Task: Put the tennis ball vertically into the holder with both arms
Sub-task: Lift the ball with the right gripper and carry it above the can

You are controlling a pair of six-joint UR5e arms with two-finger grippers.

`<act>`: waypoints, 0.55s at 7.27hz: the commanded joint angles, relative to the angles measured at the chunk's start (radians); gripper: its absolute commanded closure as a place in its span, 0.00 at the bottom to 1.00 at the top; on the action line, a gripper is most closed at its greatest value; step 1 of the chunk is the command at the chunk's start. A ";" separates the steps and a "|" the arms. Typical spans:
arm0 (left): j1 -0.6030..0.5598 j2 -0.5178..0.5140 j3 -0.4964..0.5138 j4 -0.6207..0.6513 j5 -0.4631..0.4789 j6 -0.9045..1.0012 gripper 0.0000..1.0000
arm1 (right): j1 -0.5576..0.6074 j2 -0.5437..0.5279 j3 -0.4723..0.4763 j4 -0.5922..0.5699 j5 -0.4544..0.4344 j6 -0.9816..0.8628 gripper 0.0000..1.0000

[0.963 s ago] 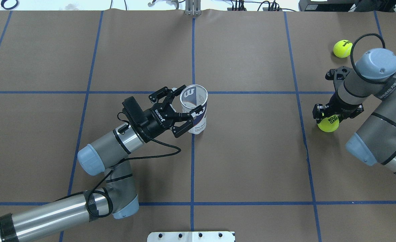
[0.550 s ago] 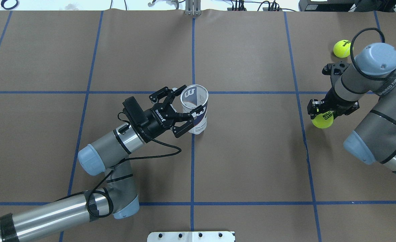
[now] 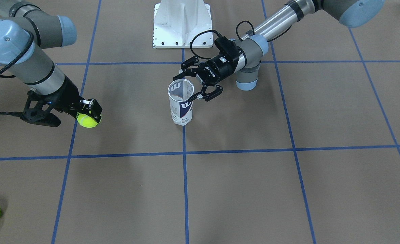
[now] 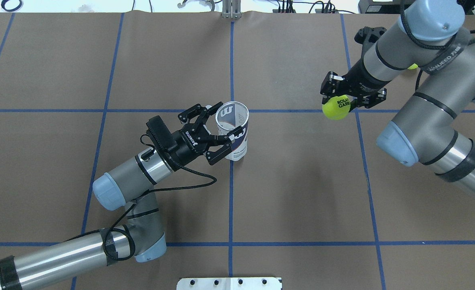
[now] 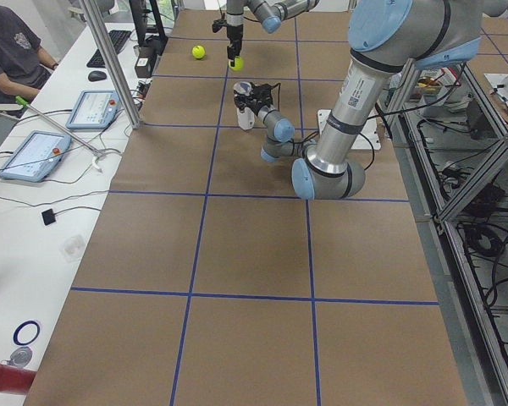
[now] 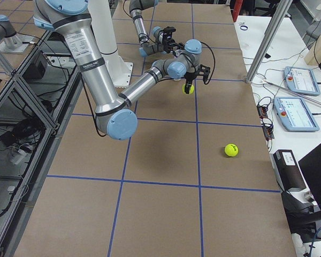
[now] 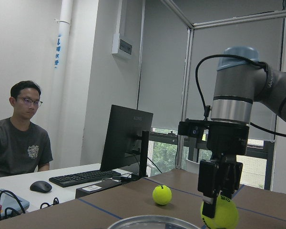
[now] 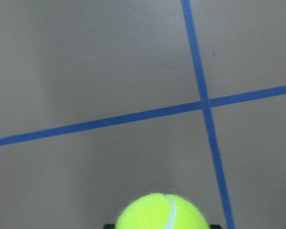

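Within grip of left tool (image 4: pixel 221 122), upright holder (image 4: pixel 239 143), axis vertical, mouth up; tennis ball (image 4: pixel 334 109) tight in right tool (image 4: pixel 340 102).

Light was bright and even, falling from above, so only soft, wide shadows lay on the brown table (image 4: pixel 301 181). A white strip along the overhead view's top edge was blown out. The left wrist view was backlit by windows (image 7: pixel 167 152), with the rim of the holder (image 7: pixel 155 217) blurred; in the right wrist view the tennis ball (image 8: pixel 164 212) looked soft.
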 commanded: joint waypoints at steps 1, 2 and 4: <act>0.000 0.001 0.001 0.000 0.000 0.000 0.17 | -0.007 0.105 0.020 0.000 0.006 0.137 1.00; 0.000 0.003 0.001 0.000 -0.002 0.000 0.17 | -0.008 0.151 0.018 -0.002 0.006 0.180 1.00; 0.001 0.003 0.003 0.000 -0.002 0.000 0.17 | -0.023 0.225 0.012 -0.002 0.004 0.251 1.00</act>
